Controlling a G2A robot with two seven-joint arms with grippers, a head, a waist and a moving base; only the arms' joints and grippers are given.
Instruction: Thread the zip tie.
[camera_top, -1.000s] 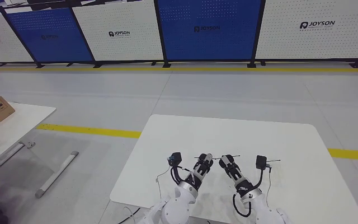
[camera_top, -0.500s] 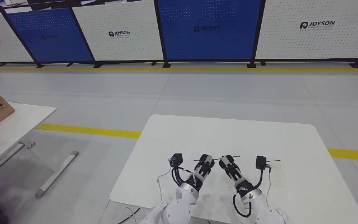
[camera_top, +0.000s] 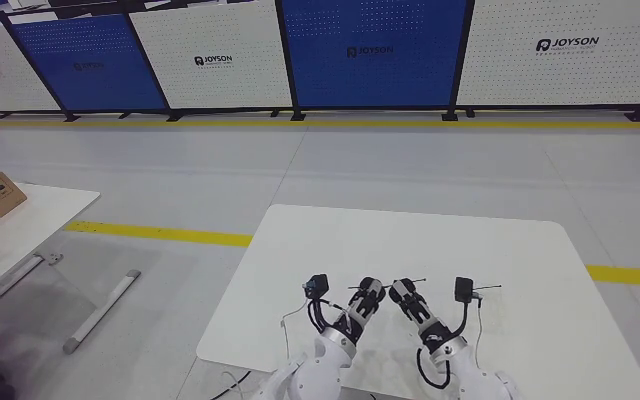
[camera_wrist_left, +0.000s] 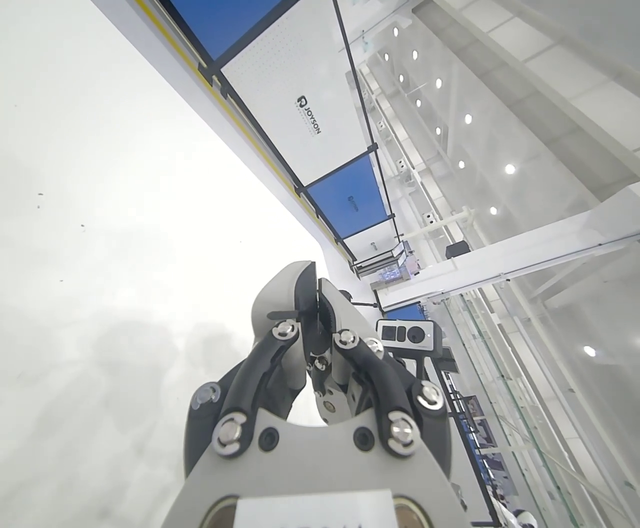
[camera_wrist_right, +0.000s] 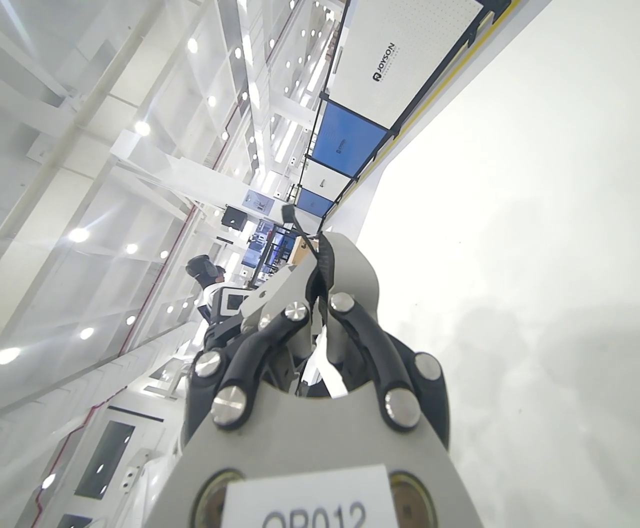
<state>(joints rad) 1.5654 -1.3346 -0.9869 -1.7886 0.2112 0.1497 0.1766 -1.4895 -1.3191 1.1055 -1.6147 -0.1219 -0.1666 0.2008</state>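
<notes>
The left fingers (camera_wrist_left: 280, 295) and right fingers (camera_wrist_right: 356, 270) are pinched on the zip tie (camera_wrist_right: 289, 214). Light, thin, springy stuff; I'd grip near its ends.

The top view looks down and forward from above the arms onto the white tabletop (camera_top: 430, 240), partition panels (camera_top: 330, 70) far behind. Each wrist view sits close behind its own pincer, the left pincer (camera_wrist_left: 317, 296) and the right pincer (camera_wrist_right: 318, 257), facing along it across the tabletop toward those same panels
</notes>
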